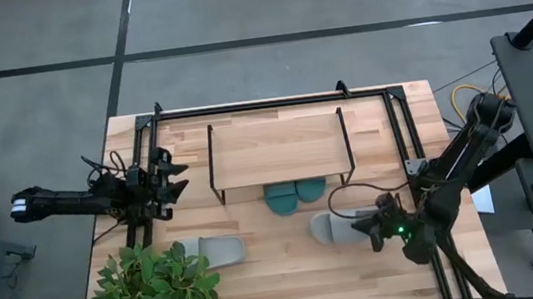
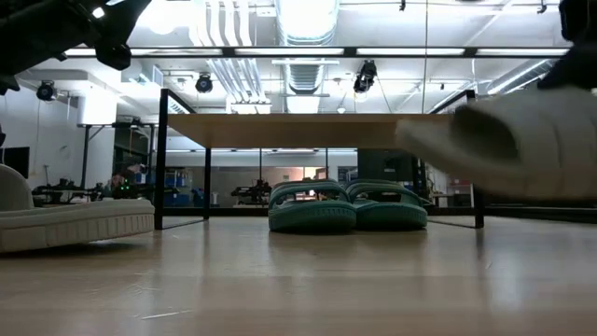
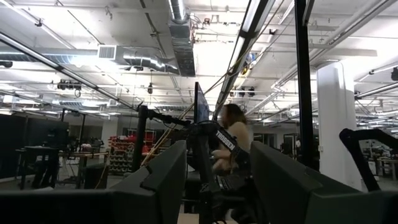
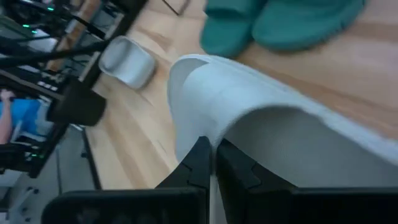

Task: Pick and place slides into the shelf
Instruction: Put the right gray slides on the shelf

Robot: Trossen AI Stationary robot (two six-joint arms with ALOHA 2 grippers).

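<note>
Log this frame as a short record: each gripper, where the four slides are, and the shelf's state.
right gripper: shut on grey slide, which looks raised off the table in the low view
left gripper: waiting at the table's left edge, holding nothing
teal slides: side by side under the shelf
other grey slide: on the table beside the plant
shelf top: bare
</note>
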